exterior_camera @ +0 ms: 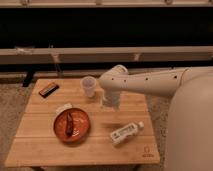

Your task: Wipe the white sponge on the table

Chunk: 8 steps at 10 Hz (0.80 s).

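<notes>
The white sponge [63, 107] is a small whitish pad lying on the table [45, 145], touching the upper left rim of the orange bowl [71, 125]. My gripper [110, 103] hangs from the cream arm that reaches in from the right. It points down over the middle of the table, just right of a clear cup [88, 86] and well to the right of the sponge. It holds nothing that I can see.
A white bottle with a label [124, 132] lies on its side at the front right. A dark flat object [48, 89] sits at the back left corner. The orange bowl holds a dark reddish item. A bench and dark wall run behind the table.
</notes>
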Available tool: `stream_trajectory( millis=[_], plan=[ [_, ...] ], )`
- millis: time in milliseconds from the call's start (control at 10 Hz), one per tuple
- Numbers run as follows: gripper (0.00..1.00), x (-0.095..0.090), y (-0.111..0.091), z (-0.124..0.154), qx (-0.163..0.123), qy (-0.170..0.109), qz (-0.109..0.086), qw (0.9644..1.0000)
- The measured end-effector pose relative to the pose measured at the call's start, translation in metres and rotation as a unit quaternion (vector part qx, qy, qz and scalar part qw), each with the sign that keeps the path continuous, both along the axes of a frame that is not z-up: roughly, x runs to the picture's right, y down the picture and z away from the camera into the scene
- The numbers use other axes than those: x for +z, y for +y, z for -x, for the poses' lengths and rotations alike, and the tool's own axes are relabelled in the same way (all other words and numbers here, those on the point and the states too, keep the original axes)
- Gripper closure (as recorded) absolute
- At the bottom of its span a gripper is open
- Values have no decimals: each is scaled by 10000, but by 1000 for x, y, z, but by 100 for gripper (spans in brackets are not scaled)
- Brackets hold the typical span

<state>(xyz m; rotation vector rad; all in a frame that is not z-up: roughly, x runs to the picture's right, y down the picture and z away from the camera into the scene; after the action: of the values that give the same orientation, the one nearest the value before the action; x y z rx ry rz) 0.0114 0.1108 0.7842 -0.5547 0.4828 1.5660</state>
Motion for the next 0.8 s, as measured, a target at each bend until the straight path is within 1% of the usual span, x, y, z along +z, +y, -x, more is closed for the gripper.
stream_trajectory(
  millis=[100, 200, 400, 500, 600, 800],
  plan=[
    [35, 3, -1, 9, -77, -30, -9, 10000],
    [35, 10, -5, 28, -205, -34, -13, 9998],
    [35, 24, -9, 54, -373, -4, -12, 9993],
    [35, 36, -13, 74, -487, -3, -20, 9988],
    [35, 44, -17, 84, -527, 2, -37, 9986],
    [35, 54, -23, 103, -545, -46, -53, 9985]
  ],
)
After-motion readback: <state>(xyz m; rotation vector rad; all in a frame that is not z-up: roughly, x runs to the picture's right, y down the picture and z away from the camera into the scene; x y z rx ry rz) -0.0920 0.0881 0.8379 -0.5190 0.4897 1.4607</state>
